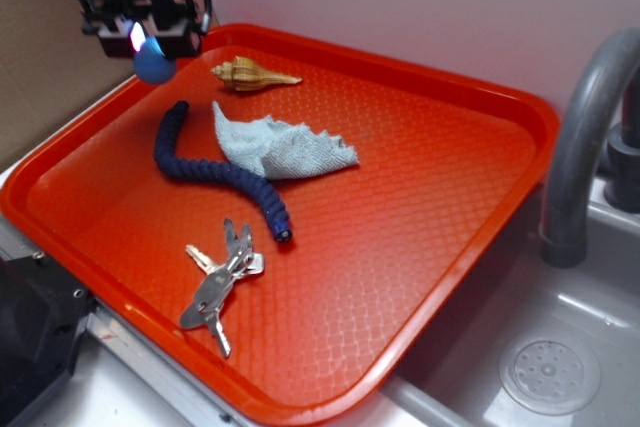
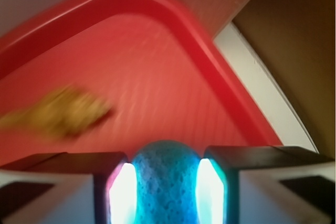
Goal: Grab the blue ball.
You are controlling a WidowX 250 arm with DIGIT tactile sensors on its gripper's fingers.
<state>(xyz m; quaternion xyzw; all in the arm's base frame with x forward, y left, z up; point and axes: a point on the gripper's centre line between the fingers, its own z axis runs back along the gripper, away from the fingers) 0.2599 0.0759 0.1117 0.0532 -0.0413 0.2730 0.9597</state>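
Observation:
The blue ball [image 1: 153,64] is a small rough blue sphere held between my gripper's [image 1: 148,47] two fingers, lifted above the far left corner of the red tray [image 1: 440,187]. In the wrist view the ball [image 2: 165,182] fills the gap between the two lit pads [image 2: 122,192], and my gripper [image 2: 165,187] is shut on it. The tray floor [image 2: 142,77] lies below, blurred.
A tan seashell [image 1: 252,74] lies at the tray's back, blurred in the wrist view [image 2: 58,111]. A pale blue rag [image 1: 280,147], a dark navy worm toy [image 1: 215,172] and a bunch of keys [image 1: 222,282] lie on the tray. A grey tap [image 1: 585,137] and sink stand right.

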